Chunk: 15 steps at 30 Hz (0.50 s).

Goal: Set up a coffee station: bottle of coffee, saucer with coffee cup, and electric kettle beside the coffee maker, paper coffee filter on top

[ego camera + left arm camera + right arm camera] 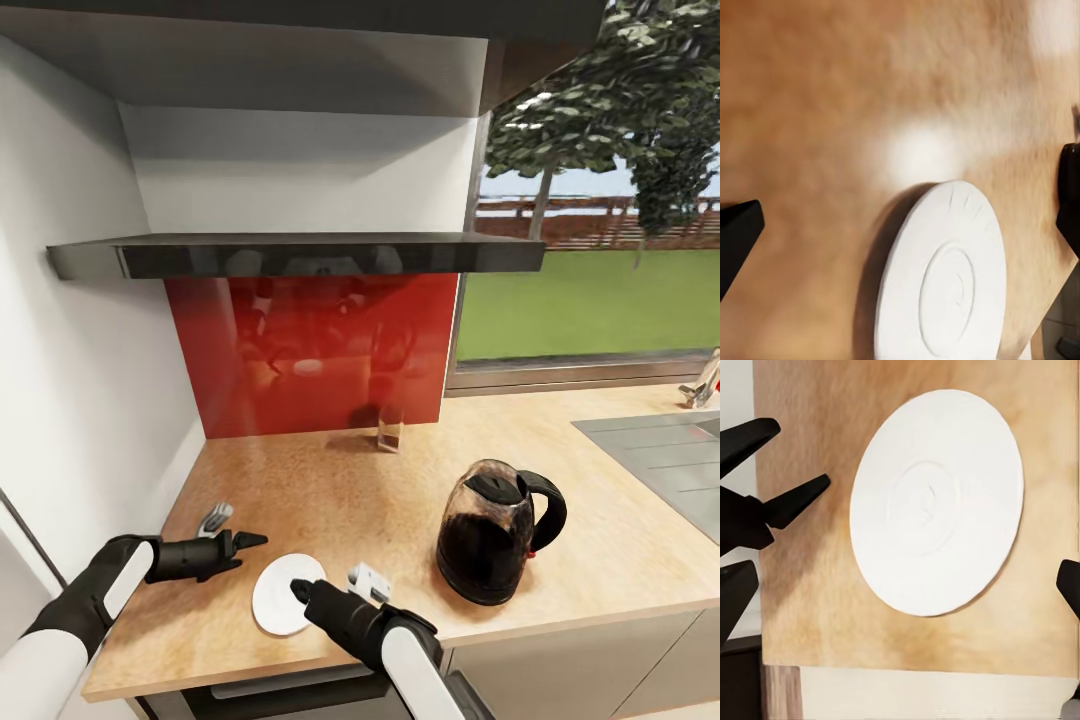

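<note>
A white saucer (275, 600) lies flat on the wooden countertop (330, 500) near its front edge. My right gripper (298, 588) hovers over the saucer's right side, open; its wrist view has the saucer (937, 499) between its spread fingers (736, 592). My left gripper (243, 548) sits just left of the saucer, open and empty, with the saucer (945, 277) ahead of it. The same gripper shows as black fingers (791, 501) in the right wrist view. A dark glass electric kettle (500, 530) stands to the right. The coffee maker is out of view.
A small clear glass container (390, 428) stands against the red backsplash (320, 350). Black shelves hang overhead, and a white wall (80, 380) closes the left side. A grey sink surround (660, 460) lies at the right, below the window.
</note>
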Motion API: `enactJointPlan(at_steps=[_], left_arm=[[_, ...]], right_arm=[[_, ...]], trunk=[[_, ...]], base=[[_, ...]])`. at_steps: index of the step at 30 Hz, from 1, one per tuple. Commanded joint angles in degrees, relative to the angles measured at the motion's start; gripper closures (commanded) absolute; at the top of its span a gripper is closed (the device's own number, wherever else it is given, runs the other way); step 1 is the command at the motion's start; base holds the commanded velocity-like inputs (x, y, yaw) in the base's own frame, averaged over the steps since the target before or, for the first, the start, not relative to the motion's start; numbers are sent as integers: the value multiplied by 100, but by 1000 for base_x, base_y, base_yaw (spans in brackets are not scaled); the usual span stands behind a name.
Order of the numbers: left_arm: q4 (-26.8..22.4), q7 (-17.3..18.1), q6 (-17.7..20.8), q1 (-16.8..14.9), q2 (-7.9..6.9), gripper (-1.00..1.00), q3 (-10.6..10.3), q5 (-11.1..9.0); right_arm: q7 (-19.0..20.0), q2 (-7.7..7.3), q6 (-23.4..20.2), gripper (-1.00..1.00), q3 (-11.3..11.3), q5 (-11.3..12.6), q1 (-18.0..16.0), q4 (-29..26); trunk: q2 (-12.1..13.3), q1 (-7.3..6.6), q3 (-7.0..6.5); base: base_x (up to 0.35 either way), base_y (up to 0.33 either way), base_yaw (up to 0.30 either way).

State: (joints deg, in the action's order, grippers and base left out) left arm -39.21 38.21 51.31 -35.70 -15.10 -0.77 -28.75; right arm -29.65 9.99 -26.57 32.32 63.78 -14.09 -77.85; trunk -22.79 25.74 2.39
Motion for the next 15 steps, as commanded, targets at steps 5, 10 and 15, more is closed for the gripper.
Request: enactJointPlan(at_steps=[5,10,15], left_arm=[[1,-6,28,62,6,-100,-14,50],[-5,-6,28,92,7,-100,-11,53],[-7,-6,27,100,21,-100,-10,42]], right_arm=[[-49,1,-6,-100,2,69,-6,94],[-49,1,-6,-100,2,72,-6,117],[-49,1,-6,-100,2,73,-6,121]], trunk=[[-13,4,15],[-13,4,15],[-13,4,15]], base=[[0,0,0],[0,0,0],[0,0,0]])
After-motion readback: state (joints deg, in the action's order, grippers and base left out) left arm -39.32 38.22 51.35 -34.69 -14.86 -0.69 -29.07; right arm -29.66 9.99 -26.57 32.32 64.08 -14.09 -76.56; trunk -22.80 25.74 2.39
